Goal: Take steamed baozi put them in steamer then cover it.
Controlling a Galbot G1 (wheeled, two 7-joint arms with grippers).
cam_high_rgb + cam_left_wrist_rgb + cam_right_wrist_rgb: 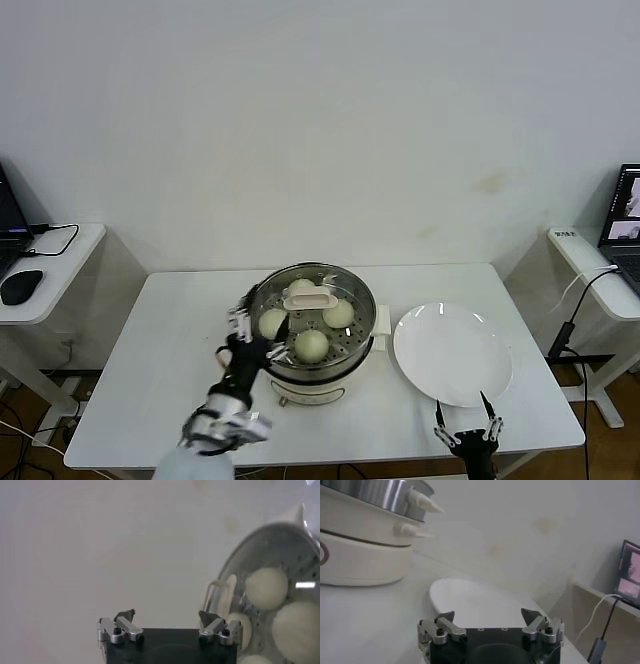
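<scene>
1. A white rectangular tabletop (150,340) stands before a plain pale wall, seen from the robot's head camera looking forward and down.
2. Near the middle of the tabletop, slightly toward its left side, sits the round shiny stainless-steel steamer (362,345) on a cream-white electric pot base (320,388).
3. Four small, smooth, cream-white steamed buns (311,346) lie inside the steamer basket: one toward the far edge, one on each side, one toward the near edge.
4. The round clear glass cover with a metal rim and a cream-white oblong handle (310,297) rests on top of the steamer, and the buns show through the glass.
5. The left gripper (256,338) is moving through the air at the steamer's front left, higher than the steamer. Its jaws stand apart and hold nothing; the left wrist view shows the two fingertips (125,615) wide of each other, with the covered steamer (272,547) and buns (266,588) off to one side.
6. A flat round white plate (452,352) lies on the tabletop just to the right of the steamer, toward the right edge, with nothing on it.
7. The right gripper (468,429) is parked low at the near edge of the tabletop, just in front of the plate. Its jaws are apart and grip nothing; the right wrist view shows the plate (470,597) and pot base (360,550) beyond it.
8. Side desks with laptops (625,215) flank the tabletop.
</scene>
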